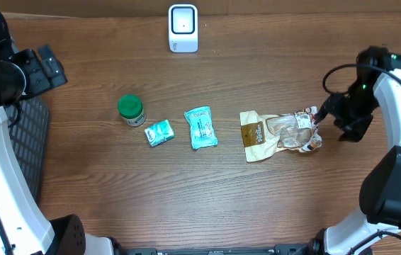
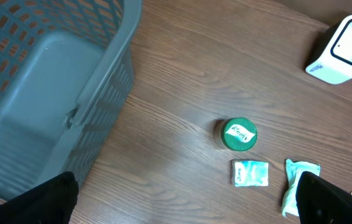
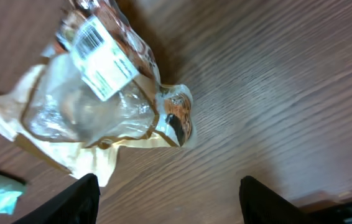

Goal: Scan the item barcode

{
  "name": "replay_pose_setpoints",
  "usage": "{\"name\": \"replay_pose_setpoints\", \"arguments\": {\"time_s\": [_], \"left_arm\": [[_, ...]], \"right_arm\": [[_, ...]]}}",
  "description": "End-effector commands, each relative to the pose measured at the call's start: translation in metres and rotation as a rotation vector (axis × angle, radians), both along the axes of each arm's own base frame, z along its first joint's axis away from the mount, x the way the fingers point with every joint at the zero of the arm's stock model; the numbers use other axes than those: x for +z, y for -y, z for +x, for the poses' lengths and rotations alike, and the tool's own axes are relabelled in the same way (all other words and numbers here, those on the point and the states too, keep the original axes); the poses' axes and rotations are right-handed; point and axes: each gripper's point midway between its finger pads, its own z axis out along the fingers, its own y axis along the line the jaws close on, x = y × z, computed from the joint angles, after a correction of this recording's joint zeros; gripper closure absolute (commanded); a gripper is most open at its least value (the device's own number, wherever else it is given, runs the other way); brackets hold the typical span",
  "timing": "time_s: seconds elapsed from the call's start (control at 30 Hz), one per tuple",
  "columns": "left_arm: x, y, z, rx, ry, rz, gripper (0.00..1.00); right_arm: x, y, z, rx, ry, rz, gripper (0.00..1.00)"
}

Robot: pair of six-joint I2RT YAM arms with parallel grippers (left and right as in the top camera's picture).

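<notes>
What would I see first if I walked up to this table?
Probably the crinkly see-through bag on the right, with a white barcode label on it. Next, the white scanner at the far edge, and a green-lidded jar beside two blue-green packets in the middle.

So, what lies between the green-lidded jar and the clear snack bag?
Two teal packets: a small packet beside the jar and a larger packet nearer the snack bag; the overhead view shows it.

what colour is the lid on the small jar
Green with a white label; the lid shows best in the left wrist view.
</notes>
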Motion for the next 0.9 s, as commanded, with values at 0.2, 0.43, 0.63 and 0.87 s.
{"name": "replay_pose_setpoints", "arguments": {"time_s": [0.2, 0.43, 0.63, 0.87], "left_arm": [[0.002, 0.001, 0.001, -0.009, 0.008, 0.002, 0.0], [0.002, 0.001, 0.001, -0.01, 0.008, 0.002, 0.0], [0.002, 0.001, 0.001, -0.01, 0.008, 0.002, 0.01], [0.002, 0.001, 0.001, -0.01, 0.008, 0.002, 0.01]], "right_arm": [[-0.051, -0.011, -0.005, 0.008, 0.021, 0.071, 0.36], [-0.088, -0.014, -0.011, -0.019, 0.05, 0.069, 0.38], [-0.096, -0.029, 0.007, -0.005, 0.152, 0.141, 0.94], [-0.057, -0.048, 0.057, 0.178, 0.384, 0.28, 0.96]]}}
